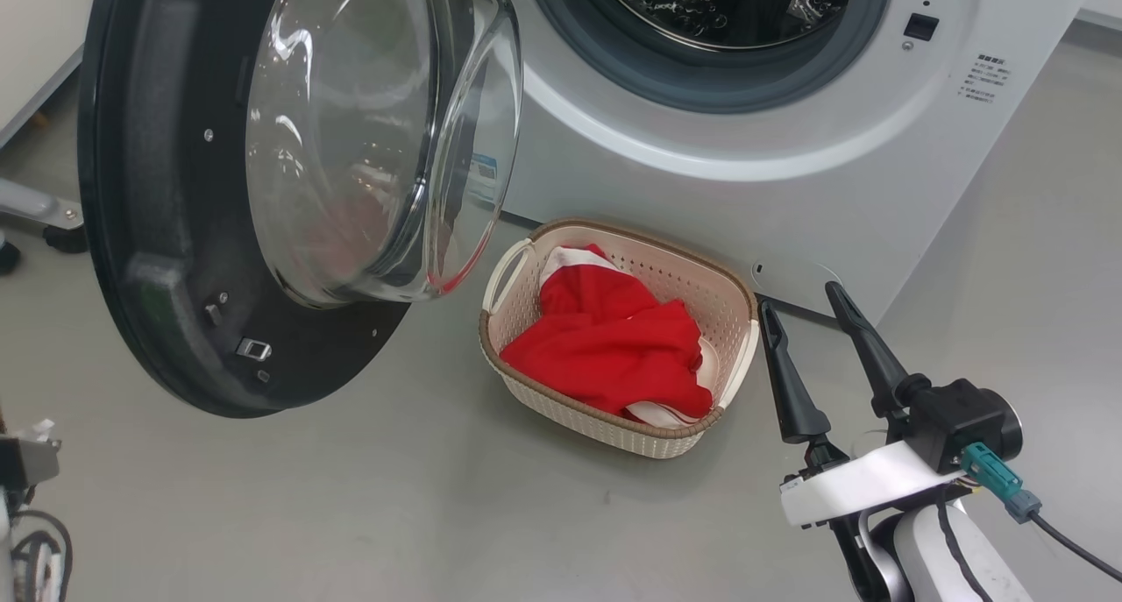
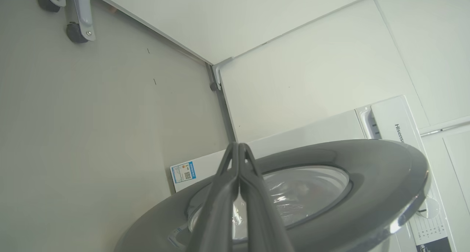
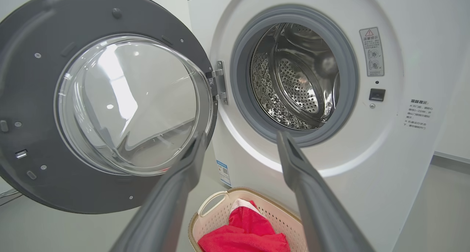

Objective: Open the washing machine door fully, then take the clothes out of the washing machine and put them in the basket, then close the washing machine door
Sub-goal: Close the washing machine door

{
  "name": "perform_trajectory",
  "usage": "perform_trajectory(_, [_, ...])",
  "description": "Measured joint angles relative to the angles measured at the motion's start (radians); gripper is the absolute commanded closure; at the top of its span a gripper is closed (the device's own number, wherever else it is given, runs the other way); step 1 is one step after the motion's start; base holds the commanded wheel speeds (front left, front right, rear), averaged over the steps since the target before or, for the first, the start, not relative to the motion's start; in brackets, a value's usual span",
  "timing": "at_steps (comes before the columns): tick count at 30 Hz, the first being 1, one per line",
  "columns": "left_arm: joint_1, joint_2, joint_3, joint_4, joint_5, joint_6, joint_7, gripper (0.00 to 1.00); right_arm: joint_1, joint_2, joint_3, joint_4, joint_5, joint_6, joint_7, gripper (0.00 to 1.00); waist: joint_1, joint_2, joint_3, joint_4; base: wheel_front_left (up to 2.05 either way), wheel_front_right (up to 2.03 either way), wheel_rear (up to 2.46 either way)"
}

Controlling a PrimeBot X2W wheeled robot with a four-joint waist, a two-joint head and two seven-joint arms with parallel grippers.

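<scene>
left pincer [image 2: 238,146]: closed, empty, at washing machine door [image 1: 158,234] outer face
right pincer [image 1: 799,300]: spread, empty
risk: door swing may clip basket [image 1: 684,278]

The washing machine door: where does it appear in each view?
Head view: the washing machine door, upper left, open.
Left wrist view: the door, bottom centre to right, outer face.
Right wrist view: the door, left half, inner face.
Shared landmark: the blue label on the washing machine.
</scene>
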Motion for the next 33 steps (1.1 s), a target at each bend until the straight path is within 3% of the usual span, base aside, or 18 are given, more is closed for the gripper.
perform_trajectory(5, [-0.046, -0.01, 0.022, 0.022, -0.087, 0.072, 0.096, 1.0, 0.0, 0.0, -0.009, 0.0, 0.0, 0.0, 0.0, 0.0, 0.0, 0.0, 0.004, -0.009, 0.0, 0.0, 0.0])
perform_trajectory(11, [-0.067, -0.008, 0.026, 0.032, -0.143, 0.122, 0.19, 1.0, 0.0, 0.0, -0.008, 0.0, 0.0, 0.0, 0.0, 0.0, 0.0, 0.0, 0.008, -0.018, 0.0, 0.0, 0.0])
perform_trajectory(33, [-0.072, 0.0, -0.044, 0.016, -0.242, 0.145, 0.45, 1.0, -0.001, 0.005, 0.001, 0.002, 0.0, 0.0, 0.0, 0.0, 0.0, 0.0, -0.003, -0.039, 0.0, 0.0, 0.0])
